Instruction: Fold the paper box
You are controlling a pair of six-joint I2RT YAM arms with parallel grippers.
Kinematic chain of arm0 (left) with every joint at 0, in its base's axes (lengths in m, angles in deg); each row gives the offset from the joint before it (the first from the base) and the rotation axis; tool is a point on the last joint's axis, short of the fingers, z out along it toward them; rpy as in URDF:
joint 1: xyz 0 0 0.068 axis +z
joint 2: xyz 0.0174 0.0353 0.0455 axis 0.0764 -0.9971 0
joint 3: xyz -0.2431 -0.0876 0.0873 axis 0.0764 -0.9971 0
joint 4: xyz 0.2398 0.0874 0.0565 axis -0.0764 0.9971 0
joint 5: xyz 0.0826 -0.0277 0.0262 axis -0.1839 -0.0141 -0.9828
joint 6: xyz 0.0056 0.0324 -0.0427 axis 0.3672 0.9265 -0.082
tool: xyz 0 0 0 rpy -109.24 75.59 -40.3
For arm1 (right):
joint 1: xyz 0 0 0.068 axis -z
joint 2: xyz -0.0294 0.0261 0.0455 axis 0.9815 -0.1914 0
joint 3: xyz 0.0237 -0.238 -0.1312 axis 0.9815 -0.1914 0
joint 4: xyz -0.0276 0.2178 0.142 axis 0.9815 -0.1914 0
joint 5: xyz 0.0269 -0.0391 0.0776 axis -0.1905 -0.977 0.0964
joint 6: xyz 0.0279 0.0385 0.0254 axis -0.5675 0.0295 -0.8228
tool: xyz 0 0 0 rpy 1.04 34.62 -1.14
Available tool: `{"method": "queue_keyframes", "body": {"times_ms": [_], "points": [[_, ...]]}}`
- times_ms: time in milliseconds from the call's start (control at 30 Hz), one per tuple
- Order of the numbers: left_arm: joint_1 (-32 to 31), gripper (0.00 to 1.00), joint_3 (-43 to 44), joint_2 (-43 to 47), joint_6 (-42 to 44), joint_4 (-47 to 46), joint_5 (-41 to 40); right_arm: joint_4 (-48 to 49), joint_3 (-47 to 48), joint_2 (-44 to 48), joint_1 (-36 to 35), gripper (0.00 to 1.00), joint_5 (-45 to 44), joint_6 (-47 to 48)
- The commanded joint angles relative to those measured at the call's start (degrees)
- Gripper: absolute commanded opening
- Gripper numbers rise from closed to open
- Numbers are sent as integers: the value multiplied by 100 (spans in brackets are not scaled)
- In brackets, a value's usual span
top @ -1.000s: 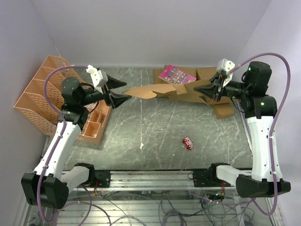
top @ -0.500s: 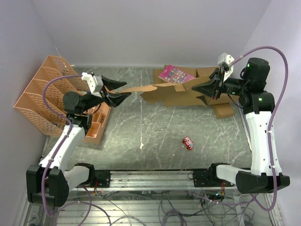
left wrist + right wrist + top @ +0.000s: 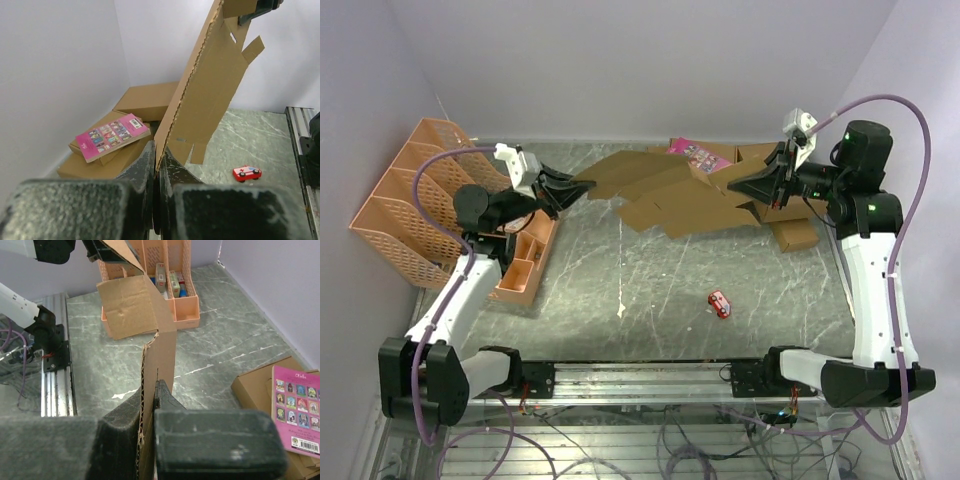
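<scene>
The left gripper (image 3: 157, 161) is closed tight on the left end of the paper box (image 3: 670, 195), with a thin cardboard edge pinched between its two fingers. The right gripper (image 3: 149, 390) is likewise closed, and the right end of the sheet is clamped between its pads. Between the two grippers the flat die-cut sheet is held up off the table (image 3: 570, 320). It is stretched and tilted across the far middle of the scene, with small flaps jutting from its edges. Behind its right part, larger brown boxes (image 3: 147, 100) are stacked at the far right, and a pink booklet (image 3: 112, 136) lies on one of them. A smaller brown box (image 3: 798, 236) is seen on the table just near of the right gripper. A red toy car (image 3: 720, 303) lies nearer, right of centre, well apart from the sheet. An orange organiser (image 3: 405, 200) is set against the left wall.
</scene>
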Motion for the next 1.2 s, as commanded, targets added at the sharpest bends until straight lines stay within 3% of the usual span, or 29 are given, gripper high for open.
{"method": "queue_keyframes", "body": {"times_ms": [0,200,400,500,667,800,900,1000,1067,1133,1167], "points": [[63,7,376,-5,15,244,185,17,176,-66,12,0,-64,-166],[143,7,775,-314,-515,588,627,1,218,-218,34,0,-254,-303],[196,7,1064,-515,-737,1198,912,-165,242,-310,47,19,-547,-100],[224,7,1112,-393,-254,1834,841,-391,298,-373,88,30,-721,197],[290,7,1236,5,1670,3394,572,-1049,797,-411,831,68,-309,921],[405,7,1222,200,2397,3831,457,-1622,1411,-473,1716,78,54,1399],[493,7,1072,357,2611,3716,613,-1631,1402,-461,2024,78,-176,1481],[547,7,780,596,2555,3306,617,-654,592,-212,2344,71,-672,968],[574,7,667,731,2561,3174,681,108,-14,-69,2525,52,-835,584],[574,7,609,821,2524,3069,767,554,-381,-83,2586,21,-775,381],[576,7,612,859,2491,3038,819,641,-458,-127,2587,18,-621,365]]}}
